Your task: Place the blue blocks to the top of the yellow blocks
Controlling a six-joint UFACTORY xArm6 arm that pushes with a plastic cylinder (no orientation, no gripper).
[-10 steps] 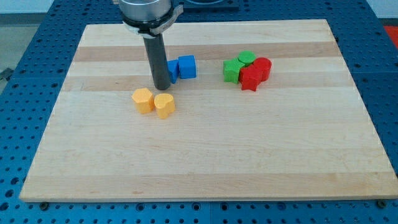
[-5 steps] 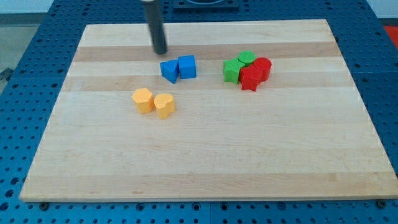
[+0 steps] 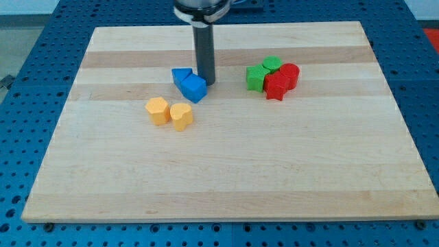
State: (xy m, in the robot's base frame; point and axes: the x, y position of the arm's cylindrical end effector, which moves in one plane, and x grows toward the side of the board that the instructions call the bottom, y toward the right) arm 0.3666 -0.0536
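Observation:
Two blue blocks touch each other left of the board's middle: a blue cube (image 3: 195, 88) and a blue wedge-like block (image 3: 180, 76) at its upper left. Two yellow blocks sit below them toward the view's left, a hexagonal one (image 3: 158, 110) and a heart-like one (image 3: 182, 116), side by side and touching. My tip (image 3: 206, 82) stands right against the blue cube's upper right side. The blue pair lies above and slightly right of the yellow pair, with a small gap between them.
Two green blocks (image 3: 257, 77) (image 3: 272, 64) and two red blocks (image 3: 277, 87) (image 3: 289, 74) cluster at the right of the wooden board (image 3: 226, 178). A blue perforated table (image 3: 27, 48) surrounds the board.
My tip went from left of the blue blocks, up to the view's top, then down at their right. The blue cube has slid down-left and turned; the blue pair sits nearer the yellow blocks.

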